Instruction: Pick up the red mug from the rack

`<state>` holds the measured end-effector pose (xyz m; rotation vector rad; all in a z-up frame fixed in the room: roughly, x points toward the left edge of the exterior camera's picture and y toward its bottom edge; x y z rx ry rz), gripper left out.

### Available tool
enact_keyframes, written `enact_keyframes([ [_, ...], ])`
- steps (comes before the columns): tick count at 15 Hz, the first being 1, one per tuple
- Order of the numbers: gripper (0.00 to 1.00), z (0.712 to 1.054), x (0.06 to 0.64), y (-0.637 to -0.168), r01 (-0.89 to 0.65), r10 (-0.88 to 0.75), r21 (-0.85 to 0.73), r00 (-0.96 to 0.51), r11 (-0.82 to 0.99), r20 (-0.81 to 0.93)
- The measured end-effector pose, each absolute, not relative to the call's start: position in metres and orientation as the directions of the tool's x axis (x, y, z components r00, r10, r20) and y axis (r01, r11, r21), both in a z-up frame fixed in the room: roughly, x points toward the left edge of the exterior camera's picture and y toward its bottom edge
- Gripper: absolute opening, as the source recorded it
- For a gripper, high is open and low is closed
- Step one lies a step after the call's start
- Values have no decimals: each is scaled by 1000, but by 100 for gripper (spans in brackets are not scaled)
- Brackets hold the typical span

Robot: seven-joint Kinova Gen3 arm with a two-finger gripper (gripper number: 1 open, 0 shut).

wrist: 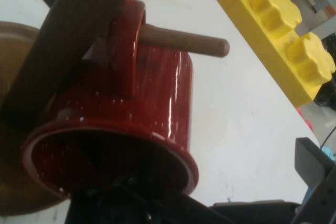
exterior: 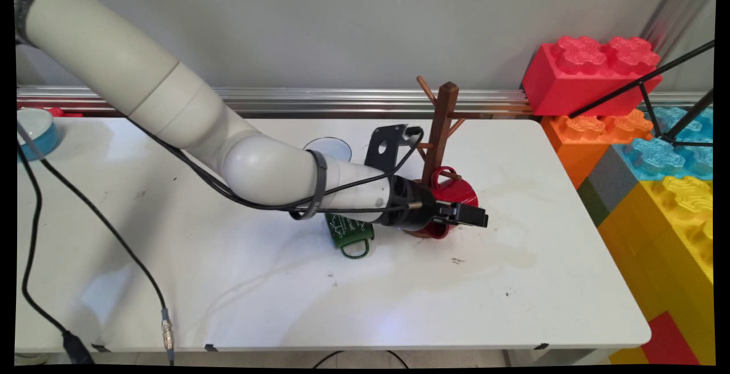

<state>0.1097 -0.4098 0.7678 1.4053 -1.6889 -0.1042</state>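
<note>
One red mug (exterior: pixel 456 191) hangs on a wooden peg (wrist: pixel 184 41), rim at the hand (exterior: pixel 465 214); not gripped.

a robot lab — arm (exterior: pixel 171 117), giant toy bricks (exterior: pixel 593 72)

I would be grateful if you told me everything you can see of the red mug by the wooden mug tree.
The red mug is glossy, speckled like enamel, with a rolled rim and a loop handle. It hangs by that handle on a low peg of the brown wooden mug tree, tilted with its mouth towards the hand camera and its body low over the tree's round base. The gripper is right at its rim; the fingers are open and do not grip it.
</note>
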Motion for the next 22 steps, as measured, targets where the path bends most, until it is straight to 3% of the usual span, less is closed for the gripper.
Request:
enact_keyframes([
  [22, 100, 754, 92, -417, -709, -854, 670, 192, 221, 485],
])
